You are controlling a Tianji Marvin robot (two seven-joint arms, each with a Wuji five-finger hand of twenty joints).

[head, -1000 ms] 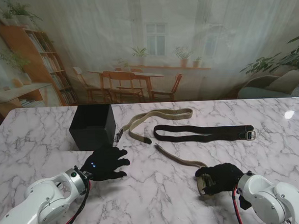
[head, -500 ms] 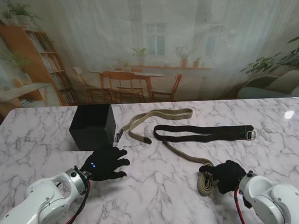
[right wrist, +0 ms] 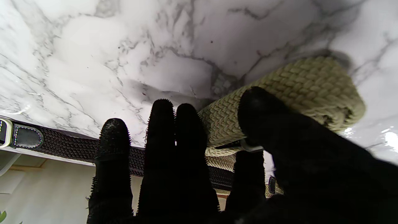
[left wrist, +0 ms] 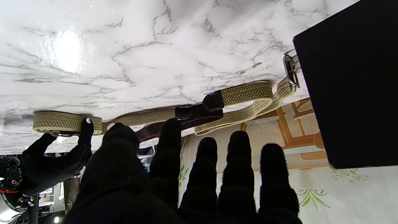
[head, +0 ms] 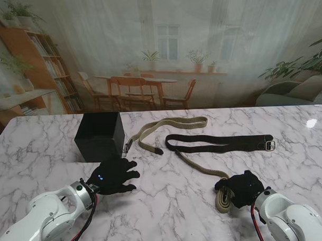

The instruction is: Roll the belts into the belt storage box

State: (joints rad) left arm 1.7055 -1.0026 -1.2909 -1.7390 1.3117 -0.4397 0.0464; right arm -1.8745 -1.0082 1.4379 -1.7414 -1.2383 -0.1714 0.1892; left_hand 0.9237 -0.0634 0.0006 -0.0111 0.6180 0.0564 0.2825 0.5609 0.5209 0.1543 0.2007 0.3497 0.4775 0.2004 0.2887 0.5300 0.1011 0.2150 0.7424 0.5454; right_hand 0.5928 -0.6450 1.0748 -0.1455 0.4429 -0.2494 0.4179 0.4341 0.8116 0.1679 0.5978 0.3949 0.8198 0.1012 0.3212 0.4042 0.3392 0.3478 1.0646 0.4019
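Note:
A black storage box [head: 98,136] stands at the far left of the marble table [head: 169,215]. A folded tan woven belt [head: 166,128] and a black belt [head: 220,143] lie stretched beyond the middle. A third tan belt is partly coiled into a roll [head: 223,198], and its tail [head: 191,161] runs toward the black belt. My right hand [head: 243,189] grips that roll [right wrist: 279,93], with the thumb on top and the fingers beside it. My left hand [head: 112,176] hovers open above the table, nearer to me than the box [left wrist: 351,84], holding nothing.
The black belt's metal buckle [head: 270,144] points right. The folded tan belt's buckle [head: 126,148] lies close to the box's right side. Bare marble stretches between my two hands. A printed room backdrop rises behind the table's far edge.
The right hand turned the roll and shifted slightly right and away from me. The belt's tail slid farther out, toward the black belt. The left hand stayed still.

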